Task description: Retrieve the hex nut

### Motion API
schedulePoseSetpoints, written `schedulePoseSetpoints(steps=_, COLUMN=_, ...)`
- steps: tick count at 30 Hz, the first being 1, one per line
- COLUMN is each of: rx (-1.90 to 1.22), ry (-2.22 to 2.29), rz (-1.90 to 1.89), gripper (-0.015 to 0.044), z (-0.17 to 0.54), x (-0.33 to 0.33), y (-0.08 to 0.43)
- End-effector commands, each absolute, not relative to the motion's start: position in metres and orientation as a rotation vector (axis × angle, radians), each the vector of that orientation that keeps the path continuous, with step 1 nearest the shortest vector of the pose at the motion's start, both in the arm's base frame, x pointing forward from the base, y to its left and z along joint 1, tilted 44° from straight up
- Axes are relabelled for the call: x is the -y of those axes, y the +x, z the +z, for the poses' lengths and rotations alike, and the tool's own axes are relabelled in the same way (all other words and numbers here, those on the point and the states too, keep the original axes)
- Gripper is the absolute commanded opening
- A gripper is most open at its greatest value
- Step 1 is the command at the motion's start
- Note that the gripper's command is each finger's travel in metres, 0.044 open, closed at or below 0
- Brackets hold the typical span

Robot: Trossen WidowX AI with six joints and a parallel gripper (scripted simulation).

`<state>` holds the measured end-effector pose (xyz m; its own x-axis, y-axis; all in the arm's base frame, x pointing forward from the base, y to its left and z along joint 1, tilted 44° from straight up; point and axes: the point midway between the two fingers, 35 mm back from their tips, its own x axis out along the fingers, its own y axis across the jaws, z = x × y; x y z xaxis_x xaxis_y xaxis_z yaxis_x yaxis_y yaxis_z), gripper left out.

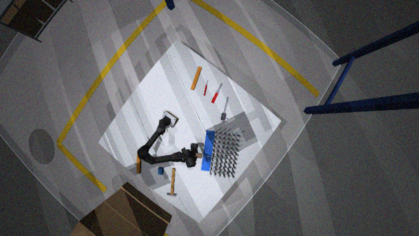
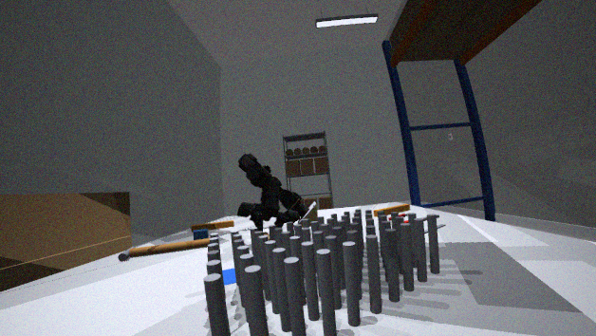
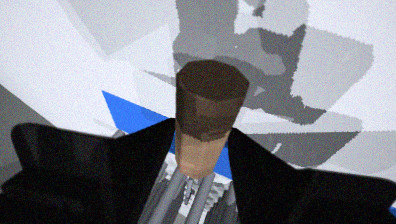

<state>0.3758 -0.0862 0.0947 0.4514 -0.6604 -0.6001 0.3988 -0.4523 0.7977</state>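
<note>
Where the grey floor carries yellow lines (image 1: pixel 100 76), the white table (image 1: pixel 150 113) (image 2: pixel 119 299) (image 3: pixel 35 65) is crossed by hard shadows, and a long lamp (image 2: pixel 346 21) shines above. A blue frame (image 1: pixel 367 103) (image 2: pixel 401 114) stands beyond the table, and a brown box (image 1: pixel 147 210) (image 2: pixel 62 223) is near another edge. On the table I see the hammer (image 1: pixel 173 180) (image 2: pixel 171 246), two red-handled tools (image 1: pixel 205 89) (image 1: pixel 215 97) and a small blue block (image 1: pixel 161 171) (image 2: pixel 200 234). The upright metal spacers (image 1: pixel 227 153) (image 2: pixel 327 294) (image 3: pixel 172 192) make a dense field — narrow gaps, many posts in the way — beside the blue strip (image 1: pixel 209 143) (image 2: pixel 229 276) (image 3: pixel 131 116). The gripper (image 1: pixel 197 155) (image 2: pixel 265 227) (image 3: pixel 202 128) is clenched on a wooden handle (image 1: pixel 199 155) (image 3: pixel 200 150) — near the strip. Where the nut lies, I cannot tell.
</note>
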Motion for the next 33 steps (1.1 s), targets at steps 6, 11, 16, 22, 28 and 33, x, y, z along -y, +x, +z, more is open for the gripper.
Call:
schedulePoseSetpoints(steps=6, rx=0.243, ry=1.643, rz=-1.226, gripper=0.0000, z=0.097, x=0.084, y=0.384)
schedulePoseSetpoints(steps=11, rx=0.243, ry=1.644, rz=-1.226, gripper=0.0000, z=0.096, x=0.083, y=0.387)
schedulePoseSetpoints(steps=16, rx=0.243, ry=1.644, rz=-1.226, gripper=0.0000, z=0.095, x=0.082, y=0.390)
schedulePoseSetpoints(steps=22, rx=0.243, ry=1.644, rz=-1.226, gripper=0.0000, z=0.094, x=0.081, y=0.394)
schedulePoseSetpoints(steps=28, rx=0.243, ry=1.644, rz=-1.226, gripper=0.0000, z=0.093, x=0.080, y=0.397)
schedulePoseSetpoints(steps=33, rx=0.243, ry=1.644, rz=-1.226, gripper=0.0000, z=0.091, x=0.079, y=0.400)
